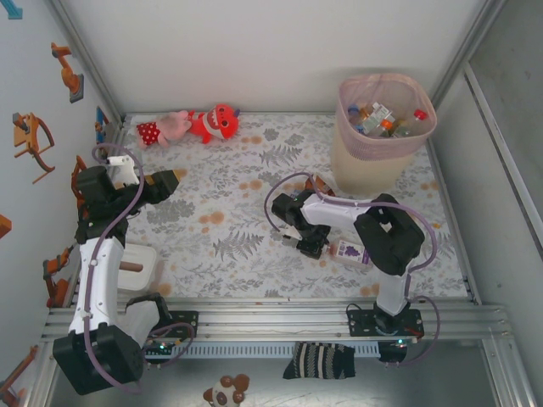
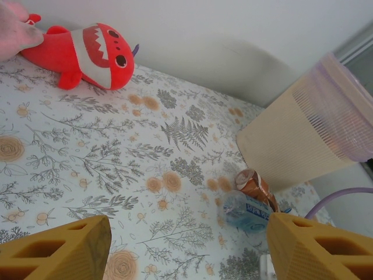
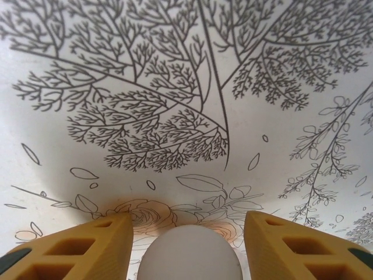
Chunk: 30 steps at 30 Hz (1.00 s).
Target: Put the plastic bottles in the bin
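The bin stands at the back right with several plastic bottles inside; in the left wrist view the bin is ahead on the right. At its foot lies a clear bottle with a blue label, beside a copper-brown wrapper. Another bottle with a purple label lies next to the right arm's elbow. My left gripper hovers open over the cloth, holding nothing. My right gripper is low over the cloth and open, with a white rounded object between its fingers, gaps on both sides.
Red and pink plush toys lie at the back left; the red one faces the left wrist camera. A small white box sits by the left arm's base. The flowered tablecloth covers the table, with walls on each side.
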Each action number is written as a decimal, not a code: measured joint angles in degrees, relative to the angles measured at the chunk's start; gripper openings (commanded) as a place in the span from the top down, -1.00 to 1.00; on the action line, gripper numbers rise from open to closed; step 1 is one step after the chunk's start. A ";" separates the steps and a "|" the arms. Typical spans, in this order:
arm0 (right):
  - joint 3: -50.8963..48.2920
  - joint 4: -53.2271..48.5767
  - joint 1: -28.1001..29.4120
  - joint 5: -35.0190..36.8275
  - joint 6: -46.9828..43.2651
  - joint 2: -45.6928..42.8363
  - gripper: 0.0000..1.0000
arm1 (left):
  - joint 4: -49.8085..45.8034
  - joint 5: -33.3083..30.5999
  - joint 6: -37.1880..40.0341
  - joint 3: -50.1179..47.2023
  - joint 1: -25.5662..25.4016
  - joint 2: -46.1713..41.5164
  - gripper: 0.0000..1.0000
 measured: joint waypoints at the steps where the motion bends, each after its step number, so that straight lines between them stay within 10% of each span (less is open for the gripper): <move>1: 0.00 -0.33 0.00 0.44 0.00 0.00 -0.02 | 0.00 0.00 0.00 0.00 0.00 0.00 -0.41; 30: 7.76 -3.56 -0.13 -4.85 2.08 -11.30 0.44 | 0.00 -0.13 0.00 0.00 0.00 -0.22 -0.41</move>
